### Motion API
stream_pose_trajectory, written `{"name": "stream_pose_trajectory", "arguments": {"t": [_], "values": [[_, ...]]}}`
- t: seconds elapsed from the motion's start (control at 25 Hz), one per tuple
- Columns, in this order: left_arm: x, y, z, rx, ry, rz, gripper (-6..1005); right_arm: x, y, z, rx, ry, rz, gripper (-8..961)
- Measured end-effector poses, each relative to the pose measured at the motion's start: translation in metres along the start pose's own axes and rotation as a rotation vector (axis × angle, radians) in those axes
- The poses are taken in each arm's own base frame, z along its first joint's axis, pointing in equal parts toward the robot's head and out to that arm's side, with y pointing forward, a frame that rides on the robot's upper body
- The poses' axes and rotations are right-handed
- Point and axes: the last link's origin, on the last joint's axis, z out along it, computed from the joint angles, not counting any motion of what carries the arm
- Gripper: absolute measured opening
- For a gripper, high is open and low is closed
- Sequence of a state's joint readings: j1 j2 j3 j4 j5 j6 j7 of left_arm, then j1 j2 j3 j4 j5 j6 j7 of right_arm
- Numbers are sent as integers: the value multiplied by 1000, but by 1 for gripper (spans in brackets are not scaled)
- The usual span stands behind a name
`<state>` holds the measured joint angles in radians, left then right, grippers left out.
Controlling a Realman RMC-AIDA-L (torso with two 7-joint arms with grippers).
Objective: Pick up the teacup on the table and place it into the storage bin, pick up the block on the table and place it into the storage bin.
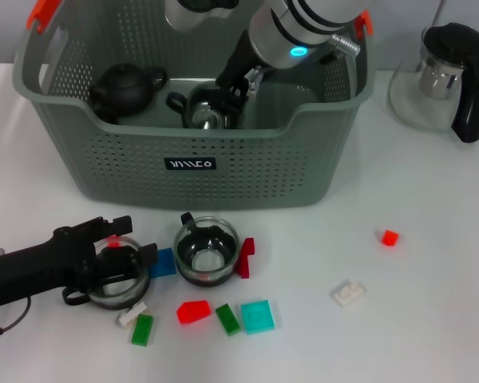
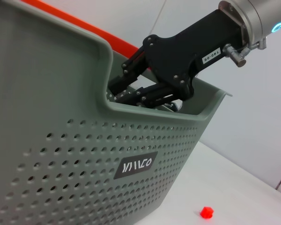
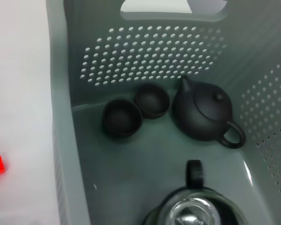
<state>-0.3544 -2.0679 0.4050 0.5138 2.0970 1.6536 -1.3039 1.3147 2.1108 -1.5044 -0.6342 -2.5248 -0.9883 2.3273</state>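
Set the glass teacup (image 1: 206, 112) upright on the storage bin (image 1: 64, 163) floor, clear of the black teapot (image 1: 124, 86), right gripper (image 1: 235, 86) at least partly open, exact jaw width impossible to tell, left gripper (image 1: 124, 251) low on the table (image 1: 431, 319).

- The storage bin (image 1: 247, 171) looks like matt grey-green plastic, its walls perforated, with glossy orange-red handles (image 1: 44, 13).
- The teapot (image 3: 203, 112) inside it is dark and matt, like unglazed clay; so are two small cups (image 3: 122, 118) beside it.
- The teacup (image 1: 207, 250) on the table is clear, glossy glass.
- My right gripper (image 1: 233, 89) is matt black; the arm above it is shiny metal.
- The blocks (image 1: 256, 316) look like smooth plastic.
- The table (image 1: 431, 303) is smooth, matt white.
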Motion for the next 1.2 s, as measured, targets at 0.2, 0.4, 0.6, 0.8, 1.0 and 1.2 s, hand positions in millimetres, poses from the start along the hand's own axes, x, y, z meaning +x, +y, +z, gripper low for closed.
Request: {"name": "stream_pose_trajectory", "arguments": {"t": [0.2, 0.4, 0.6, 0.8, 1.0, 1.2], "values": [[0, 0, 0, 0, 0, 0, 873, -2, -1, 0, 8, -8, -2, 237], [0, 0, -1, 1, -1, 1, 873, -6, -9, -8, 20, -55, 38, 483], [1, -1, -1, 3, -1, 2, 873, -8, -27, -42, 6, -297, 185, 589], [1, -1, -2, 5, -1, 1, 872, 33, -31, -97, -113, -718, 284, 603], [2, -2, -2, 4, -1, 3, 872, 108, -2, -124, -188, -1077, 234, 595], [7, -3, 2, -7, -2, 9, 872, 177, 40, -128, -217, -1192, 195, 594]]}}
